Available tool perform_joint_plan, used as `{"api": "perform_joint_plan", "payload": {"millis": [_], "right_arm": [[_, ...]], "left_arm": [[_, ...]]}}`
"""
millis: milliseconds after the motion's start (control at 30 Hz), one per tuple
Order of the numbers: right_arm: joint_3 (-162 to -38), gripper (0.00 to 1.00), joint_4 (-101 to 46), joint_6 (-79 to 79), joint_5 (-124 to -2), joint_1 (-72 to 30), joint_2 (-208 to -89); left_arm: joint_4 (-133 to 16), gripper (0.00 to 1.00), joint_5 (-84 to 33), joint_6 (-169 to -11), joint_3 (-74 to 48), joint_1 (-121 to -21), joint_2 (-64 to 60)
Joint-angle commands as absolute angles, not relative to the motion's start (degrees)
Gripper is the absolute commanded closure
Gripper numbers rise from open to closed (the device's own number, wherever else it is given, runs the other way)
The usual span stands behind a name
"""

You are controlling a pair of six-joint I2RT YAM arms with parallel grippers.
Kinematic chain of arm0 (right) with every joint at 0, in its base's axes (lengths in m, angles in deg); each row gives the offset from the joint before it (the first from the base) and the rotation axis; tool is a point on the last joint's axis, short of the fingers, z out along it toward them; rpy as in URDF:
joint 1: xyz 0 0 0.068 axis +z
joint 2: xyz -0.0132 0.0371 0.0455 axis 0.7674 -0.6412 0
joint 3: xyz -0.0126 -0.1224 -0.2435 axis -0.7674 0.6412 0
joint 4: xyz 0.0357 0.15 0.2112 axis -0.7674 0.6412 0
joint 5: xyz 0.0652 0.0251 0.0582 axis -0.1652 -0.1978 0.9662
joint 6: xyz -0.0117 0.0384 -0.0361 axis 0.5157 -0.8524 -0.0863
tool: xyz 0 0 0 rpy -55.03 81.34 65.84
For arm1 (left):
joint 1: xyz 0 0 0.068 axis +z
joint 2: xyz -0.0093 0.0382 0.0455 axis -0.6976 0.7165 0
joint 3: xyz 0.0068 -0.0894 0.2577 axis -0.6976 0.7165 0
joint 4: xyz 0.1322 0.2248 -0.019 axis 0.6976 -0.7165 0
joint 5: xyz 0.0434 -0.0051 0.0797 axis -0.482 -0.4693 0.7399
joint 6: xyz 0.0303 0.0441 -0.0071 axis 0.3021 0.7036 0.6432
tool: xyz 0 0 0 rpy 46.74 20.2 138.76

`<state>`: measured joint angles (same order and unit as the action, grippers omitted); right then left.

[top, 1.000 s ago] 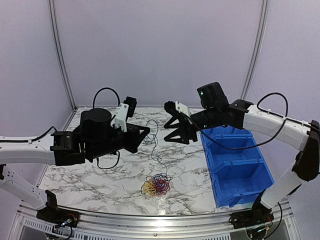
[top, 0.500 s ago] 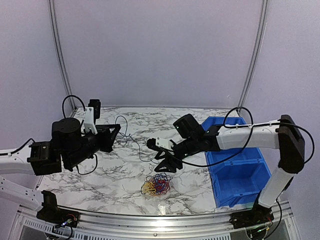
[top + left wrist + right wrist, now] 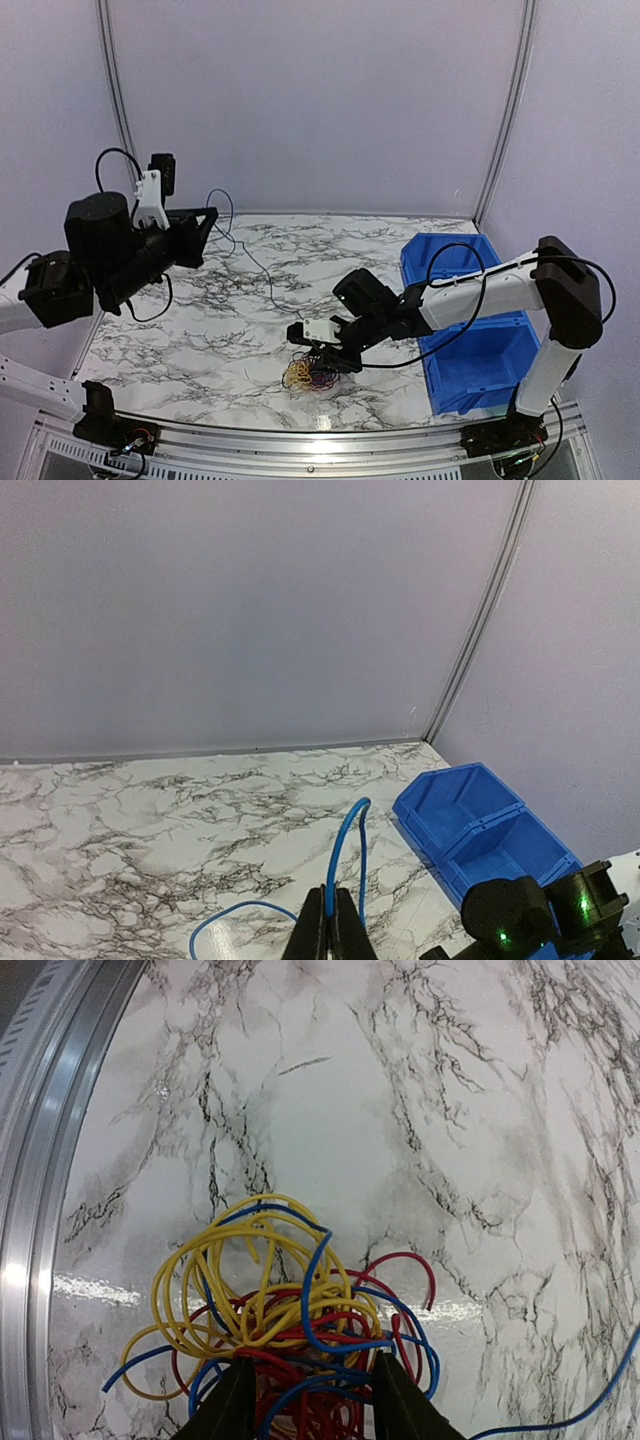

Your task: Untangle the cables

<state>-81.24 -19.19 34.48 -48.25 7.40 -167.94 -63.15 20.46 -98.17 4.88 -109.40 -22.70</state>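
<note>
You have the cables (image 3: 270, 1310) heaped left of the blue bin (image 3: 485, 370), right gripper (image 3: 310, 1395) with fingers spread astride them, likely as anchor; left gripper (image 3: 328, 925), raised far left of the bin, pinches one blue strand (image 3: 345, 830) to draw it free

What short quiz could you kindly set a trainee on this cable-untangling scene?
1. True or false: the left gripper is shut on a blue wire.
2. Where is the right gripper? A over the blue bin; B down at the cable bundle, straddling its wires; C raised high.
3. Which wire colours show in the bundle in the right wrist view?
Key: 1 true; 2 B; 3 yellow, red and blue.
</note>
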Motion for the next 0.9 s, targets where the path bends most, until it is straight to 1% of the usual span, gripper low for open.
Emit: {"api": "perform_joint_plan", "payload": {"millis": [0,133,300,367,433,500,600,733,867], "right_arm": [[-80.66,0.61,-22.00,36.71,-51.15,7.36,-168.78],[-80.83,0.63,-21.11,37.37,-51.49,7.36,-170.56],[-81.68,0.62,-20.18,37.29,-51.71,7.29,-172.16],[-81.77,0.60,-19.87,37.47,-52.00,7.23,-172.37],[-82.14,0.60,-19.28,37.71,-52.07,7.18,-172.48],[-82.50,0.59,-18.67,37.94,-52.11,6.99,-171.86],[-83.45,0.57,-17.19,38.35,-52.07,6.39,-169.55],[-87.20,0.53,-10.65,39.28,-50.50,5.12,-164.36],[-91.63,0.46,-2.87,41.90,-49.14,4.00,-155.75]], "left_arm": [[-70.07,1.00,22.68,-89.69,-8.87,-109.10,-20.23],[-75.08,1.00,22.67,-82.67,-26.84,-109.10,-14.57],[-77.90,1.00,21.59,-74.59,-49.01,-109.17,-6.47],[-77.95,1.00,21.30,-72.11,-56.76,-109.19,-4.04],[-77.97,1.00,21.09,-70.51,-60.49,-109.14,-2.41],[-77.90,1.00,21.15,-70.25,-60.15,-109.19,-2.13],[-77.70,1.00,21.15,-72.08,-54.57,-109.19,-3.39],[-76.35,1.00,20.37,-76.75,-43.19,-109.19,-6.72],[-74.00,1.00,17.96,-81.56,-30.97,-109.19,-10.18]]}}
